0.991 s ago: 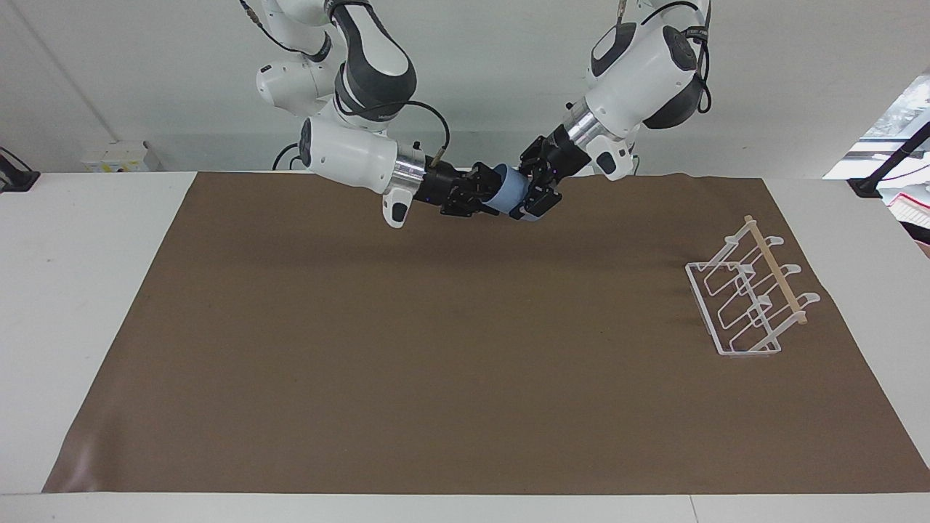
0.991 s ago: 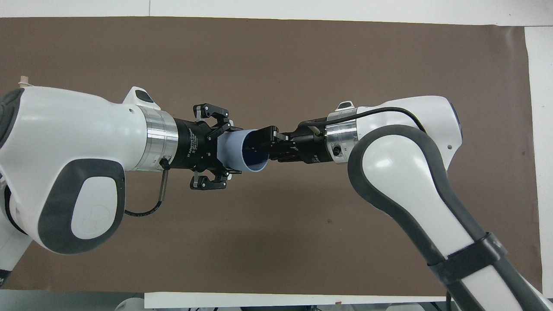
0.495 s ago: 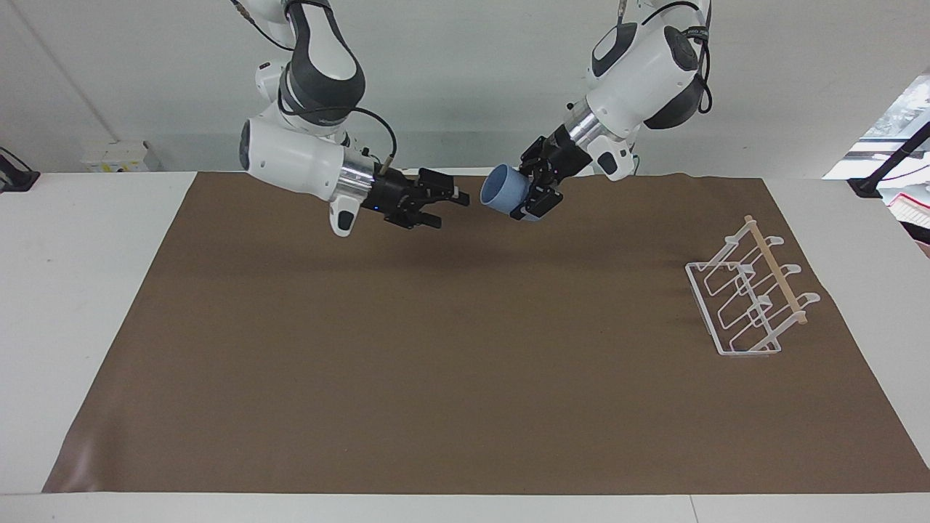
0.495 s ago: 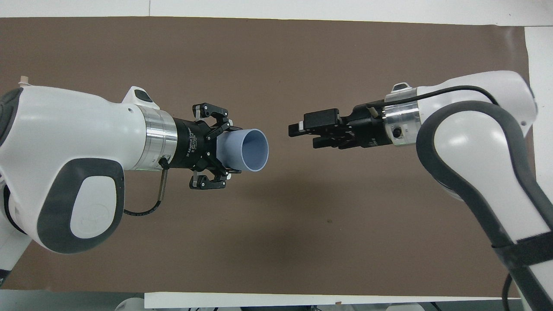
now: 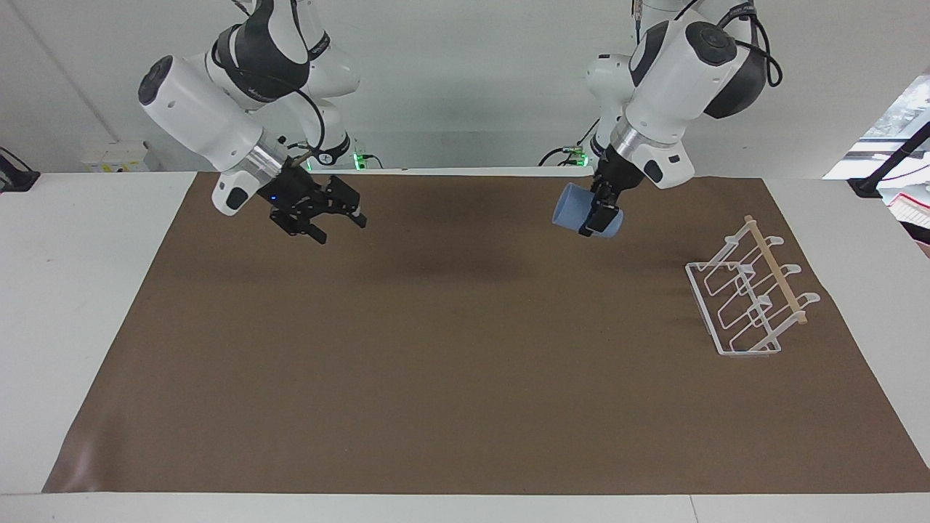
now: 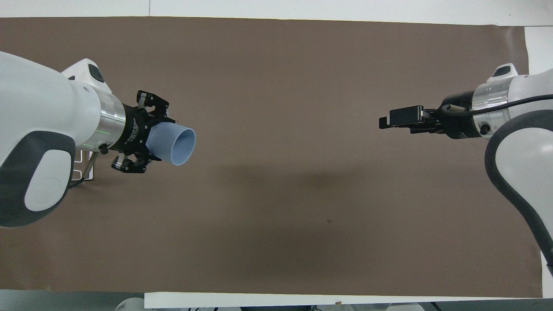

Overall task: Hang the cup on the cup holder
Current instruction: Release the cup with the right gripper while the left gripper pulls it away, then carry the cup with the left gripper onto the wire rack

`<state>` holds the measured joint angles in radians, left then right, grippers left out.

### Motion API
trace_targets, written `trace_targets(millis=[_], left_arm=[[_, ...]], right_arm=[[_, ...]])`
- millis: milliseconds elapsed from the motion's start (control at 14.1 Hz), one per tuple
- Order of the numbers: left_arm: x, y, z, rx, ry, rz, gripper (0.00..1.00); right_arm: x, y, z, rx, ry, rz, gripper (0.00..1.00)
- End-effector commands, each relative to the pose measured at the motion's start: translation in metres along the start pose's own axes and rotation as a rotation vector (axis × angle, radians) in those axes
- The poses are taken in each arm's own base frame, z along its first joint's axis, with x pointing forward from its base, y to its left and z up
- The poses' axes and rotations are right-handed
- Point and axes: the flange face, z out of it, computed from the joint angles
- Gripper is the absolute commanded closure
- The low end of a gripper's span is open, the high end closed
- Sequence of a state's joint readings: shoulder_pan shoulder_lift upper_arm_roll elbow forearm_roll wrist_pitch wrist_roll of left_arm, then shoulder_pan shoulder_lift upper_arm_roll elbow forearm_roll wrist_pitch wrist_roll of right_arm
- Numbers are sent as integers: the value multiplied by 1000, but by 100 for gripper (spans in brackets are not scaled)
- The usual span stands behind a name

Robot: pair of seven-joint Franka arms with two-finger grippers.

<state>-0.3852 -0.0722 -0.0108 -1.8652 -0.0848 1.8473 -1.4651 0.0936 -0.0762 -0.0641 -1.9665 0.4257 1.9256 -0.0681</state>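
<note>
Left gripper (image 5: 597, 218) was up in the air over the brown mat (image 5: 465, 363), toward the left arm's end of the table (image 5: 73, 327), clenched on the base of the cup (image 5: 574, 207). Cup was light blue, tipped on its side, open mouth pointing toward the right arm's end; in the overhead view its rim (image 6: 183, 147) faced the middle of the mat. Nothing under it but mat.

Cup holder (image 5: 748, 298) stood on the mat near the edge at the left arm's end, white wire frame with a wooden rod (image 5: 776, 270) across the top. No cup on it. In the overhead view only a bit of wire showed beneath the left arm. Cup and holder were well apart.

Right gripper (image 5: 341, 218) hung over the mat toward the right arm's end, fingers released, holding nothing. The 2 grippers were well apart.
</note>
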Motion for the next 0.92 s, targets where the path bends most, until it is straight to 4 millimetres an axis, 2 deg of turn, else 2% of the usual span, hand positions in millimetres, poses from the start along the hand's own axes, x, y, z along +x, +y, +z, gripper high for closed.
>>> trace_targets(millis=[0, 142, 212, 283, 354, 495, 566, 637, 778, 849], left_arm=[[30, 2, -1, 29, 157, 107, 100], [46, 1, 1, 46, 320, 146, 100], [49, 4, 9, 71, 398, 149, 100], [57, 11, 36, 132, 520, 115, 100], [51, 21, 59, 141, 696, 63, 100], [66, 27, 100, 238, 911, 1, 100], [68, 28, 117, 262, 1054, -25, 100], [78, 31, 130, 264, 1185, -87, 100], [95, 46, 148, 260, 1374, -224, 100], [100, 46, 154, 273, 1437, -229, 100]], right_arm=[[3, 20, -18, -201, -3, -54, 0], [4, 34, -48, -279, -37, -48, 0], [4, 39, -68, -324, -46, -46, 0], [2, 40, -88, -369, -57, -48, 0], [-2, 44, -104, -396, -77, -34, 0], [-9, 39, -133, -467, -118, -25, 0], [-9, 43, -139, -521, -122, -27, 0], [-9, 45, -143, -526, -116, -23, 0], [-3, 43, -139, -526, -108, -31, 0], [-3, 41, -139, -523, -106, -32, 0]])
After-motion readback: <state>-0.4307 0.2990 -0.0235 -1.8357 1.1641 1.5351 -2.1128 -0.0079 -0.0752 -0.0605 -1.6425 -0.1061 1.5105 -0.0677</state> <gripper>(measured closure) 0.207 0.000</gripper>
